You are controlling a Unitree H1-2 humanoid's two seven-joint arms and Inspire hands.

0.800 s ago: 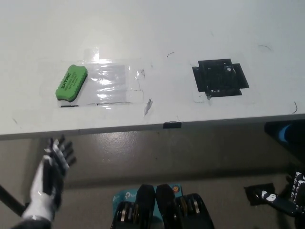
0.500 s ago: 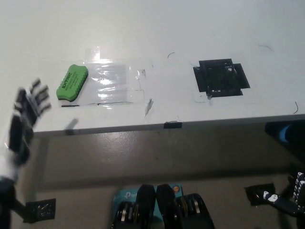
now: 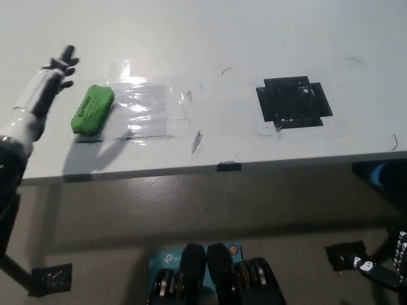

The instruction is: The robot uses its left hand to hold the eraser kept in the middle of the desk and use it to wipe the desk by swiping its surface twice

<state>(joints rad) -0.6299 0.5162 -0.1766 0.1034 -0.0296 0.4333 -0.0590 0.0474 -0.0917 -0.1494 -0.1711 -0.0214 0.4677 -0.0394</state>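
From my head camera, looking steeply down, my white left hand [image 3: 46,95] is out over the white desk surface [image 3: 210,38] at the picture's left, palm edge toward the camera. It holds nothing. The fingers [image 3: 63,62] reach forward past the far end of the green oblong eraser [image 3: 93,109]; they look loosely extended, though the blur keeps me from saying how far apart they are. The eraser lies flat and tilted on the near-left part of the surface, well below my raised hand, its right side against a patch of clear shiny tape [image 3: 149,105]. Well to the right is a square of black tape [image 3: 294,103]. My black right hand [image 3: 393,262] rests low at the bottom right, below the surface edge, too cropped to tell how its fingers stand.

Risks as I judge them: my hand sits to the eraser's left and a little beyond it, so closing from here would catch only air. Coming down too flat could push it sideways onto the clear tape instead of gripping it. The tape's lifted-looking edges could also snag the eraser during a swipe and tug it from a weak hold.
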